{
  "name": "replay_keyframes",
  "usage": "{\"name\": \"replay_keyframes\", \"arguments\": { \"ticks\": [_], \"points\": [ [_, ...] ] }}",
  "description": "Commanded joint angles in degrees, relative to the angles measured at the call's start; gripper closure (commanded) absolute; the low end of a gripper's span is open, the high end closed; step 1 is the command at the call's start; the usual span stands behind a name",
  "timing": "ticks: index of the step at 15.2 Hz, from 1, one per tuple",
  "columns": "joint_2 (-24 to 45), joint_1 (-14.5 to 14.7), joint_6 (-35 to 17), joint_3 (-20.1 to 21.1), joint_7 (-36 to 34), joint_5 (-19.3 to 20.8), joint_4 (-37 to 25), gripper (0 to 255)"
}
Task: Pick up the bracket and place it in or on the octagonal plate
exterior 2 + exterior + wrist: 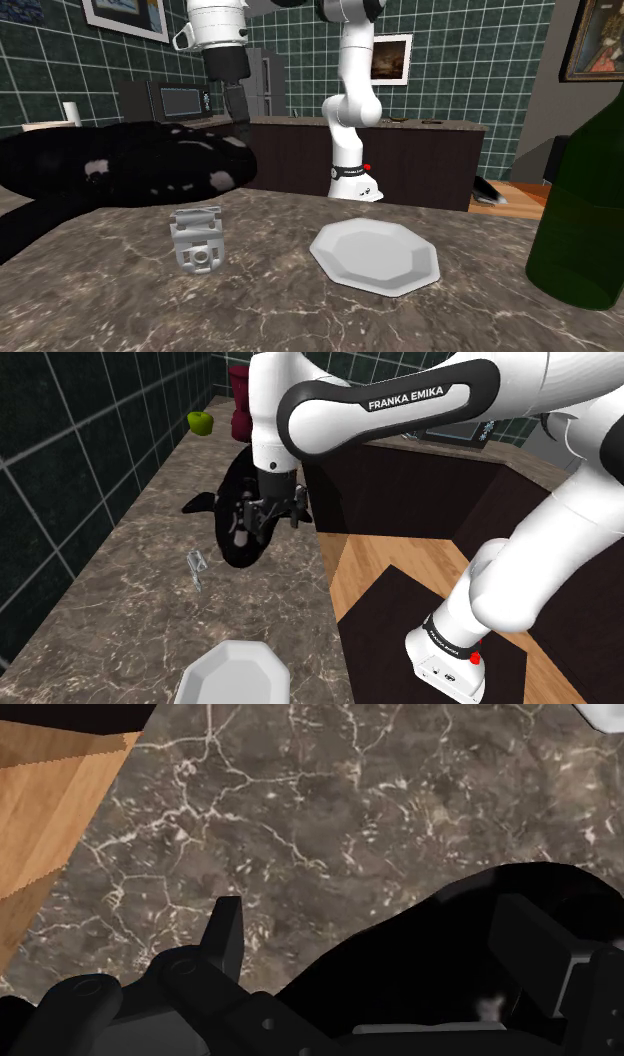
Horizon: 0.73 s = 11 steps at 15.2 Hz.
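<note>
Nothing done yet. Bracket (196,565) sits untouched on the counter (120,602), between a black, white-patched lump (232,547) and the plate (236,674), near the lump and clear of the plate. Gripper (262,524) hangs over the lump, not the bracket. In the wrist view its fingers (226,936) stand apart, nothing clasped. Left to do: move over the bracket, grasp, lift, carry, set on plate. Counts: one bracket, one plate, one lump, one apple (201,422), one green bottle (585,200), one arm.
</note>
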<state>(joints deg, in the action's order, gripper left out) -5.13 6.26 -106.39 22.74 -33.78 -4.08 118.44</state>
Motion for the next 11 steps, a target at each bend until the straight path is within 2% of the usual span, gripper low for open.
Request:
{"name": "replay_keyframes", "arguments": {
  "ticks": [1, 6, 11],
  "points": [
    [4.55, 0.73, -4.12, 1.3, -3.05, 1.63, -3.95, 0],
    [15.75, 3.65, -5.42, 2.98, -9.08, 6.46, -12.93, 0],
    [27.44, 8.05, -4.7, 3.1, -14.12, 11.47, -24.3, 0]
  ]
}}
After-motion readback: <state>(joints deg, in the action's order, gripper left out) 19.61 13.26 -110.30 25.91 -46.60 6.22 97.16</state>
